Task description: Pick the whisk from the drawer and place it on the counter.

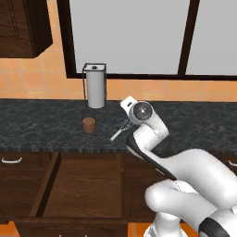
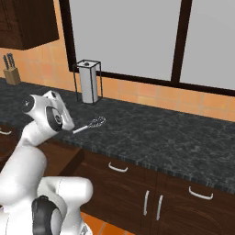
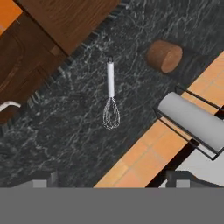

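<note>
Dark counter (image 3: 65, 131) holds whisk (image 3: 110, 103) between cork cylinder (image 3: 164, 56) and drawer (image 1: 78, 185); jaws wide, empty.

White-handled whisk (image 3: 110, 96) lies flat on counter (image 3: 78, 127), drawer (image 1: 83, 185) open

Whisk (image 1: 121, 129) head partly behind the arm in the left base view; hand's fingers spread wide.

Glossy white rounded arm segments (image 1: 194, 185), bulbous links; dark grey-black joint bands; round dark wrist cap (image 1: 143, 110) with small metallic centre, white rim.
</note>
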Robot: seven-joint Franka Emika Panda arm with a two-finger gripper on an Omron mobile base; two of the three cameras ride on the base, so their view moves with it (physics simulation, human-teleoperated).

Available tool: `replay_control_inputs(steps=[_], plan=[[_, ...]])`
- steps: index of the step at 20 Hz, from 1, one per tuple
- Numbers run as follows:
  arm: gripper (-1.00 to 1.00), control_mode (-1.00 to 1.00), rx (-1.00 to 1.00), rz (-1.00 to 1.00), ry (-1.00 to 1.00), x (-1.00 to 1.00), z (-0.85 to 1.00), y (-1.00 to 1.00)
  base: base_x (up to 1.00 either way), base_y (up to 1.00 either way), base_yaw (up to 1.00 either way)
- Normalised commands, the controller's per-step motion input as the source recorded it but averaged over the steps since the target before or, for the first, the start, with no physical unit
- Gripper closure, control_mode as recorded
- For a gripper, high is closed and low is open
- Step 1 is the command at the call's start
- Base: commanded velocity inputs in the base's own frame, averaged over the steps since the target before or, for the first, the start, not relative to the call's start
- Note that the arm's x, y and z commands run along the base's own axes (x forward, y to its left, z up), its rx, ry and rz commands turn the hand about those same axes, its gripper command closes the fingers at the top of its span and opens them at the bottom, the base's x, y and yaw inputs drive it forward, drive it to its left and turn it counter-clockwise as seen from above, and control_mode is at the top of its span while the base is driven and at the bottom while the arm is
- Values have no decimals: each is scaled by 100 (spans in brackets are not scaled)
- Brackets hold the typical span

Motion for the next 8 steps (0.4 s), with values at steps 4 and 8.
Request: replay_control_inputs(steps=[4, 8], plan=[[-100, -100, 0, 0, -12, -100, 100, -28, 0, 0, 0], [-100, -100, 17, -3, -48, -91, 81, -54, 0, 0, 0]])
